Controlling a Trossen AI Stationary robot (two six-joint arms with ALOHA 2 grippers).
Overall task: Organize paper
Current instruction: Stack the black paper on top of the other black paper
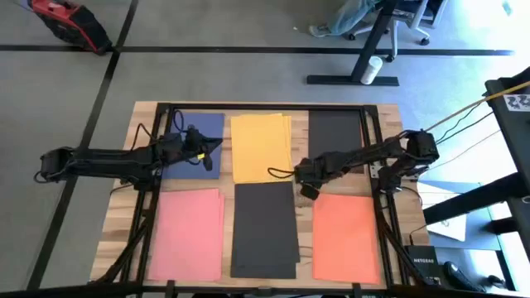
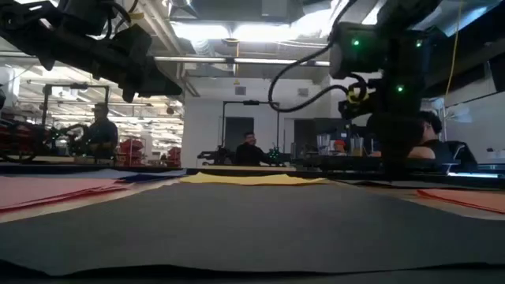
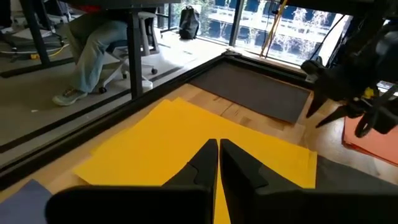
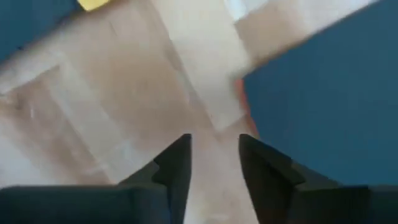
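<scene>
Right end effector [image 1: 305, 187] between paper [image 1: 264, 229] stacks.

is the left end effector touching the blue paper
No. In the high view the left end effector sits at the blue paper's right edge, but straight-down viewing hides height; its wrist view shows the fingertips over yellow paper, with the blue paper off at lower left.
</scene>
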